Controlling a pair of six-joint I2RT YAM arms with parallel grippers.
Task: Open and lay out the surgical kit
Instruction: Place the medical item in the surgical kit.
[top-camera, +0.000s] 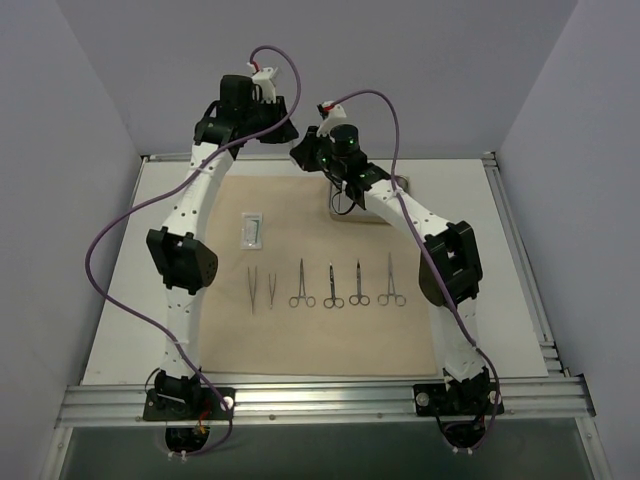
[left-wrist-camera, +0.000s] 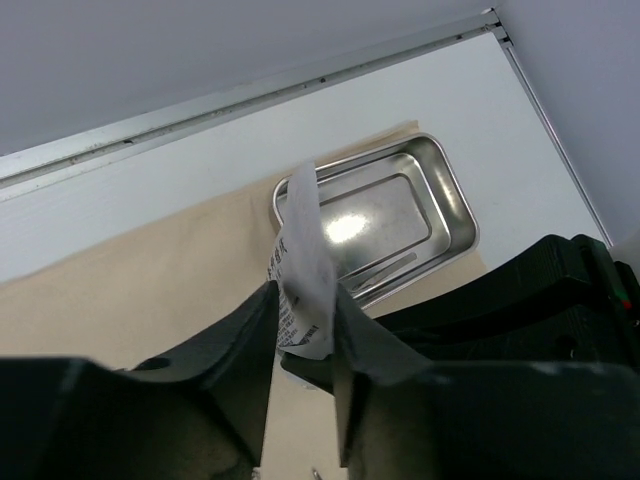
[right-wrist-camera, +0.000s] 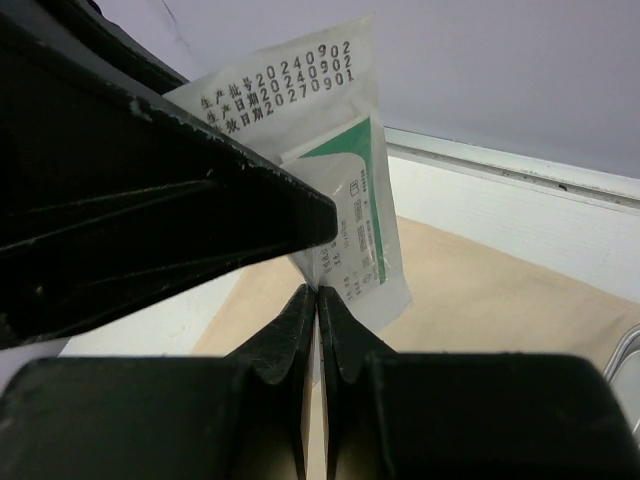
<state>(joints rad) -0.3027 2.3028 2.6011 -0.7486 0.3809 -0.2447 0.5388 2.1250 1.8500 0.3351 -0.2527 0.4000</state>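
Observation:
A white packet (left-wrist-camera: 303, 240) with green print (right-wrist-camera: 345, 150) hangs in the air at the back of the table. My right gripper (right-wrist-camera: 318, 292) is shut on its lower edge. My left gripper (left-wrist-camera: 304, 300) is nearly closed, its fingers (right-wrist-camera: 150, 210) standing on either side of the same packet. Both grippers meet above the far edge of the beige cloth (top-camera: 330, 340), left (top-camera: 285, 130) and right (top-camera: 305, 152). The steel tray (left-wrist-camera: 455, 205), with a thin metal instrument in it, lies on the cloth below; in the top view (top-camera: 338, 211) the right arm mostly hides it.
On the cloth lie a second white packet (top-camera: 253, 230), two tweezers (top-camera: 253, 288) and several scissor-handled clamps (top-camera: 359, 285) in a row. An aluminium rail (left-wrist-camera: 200, 105) runs along the table's far edge, with walls close behind and at both sides.

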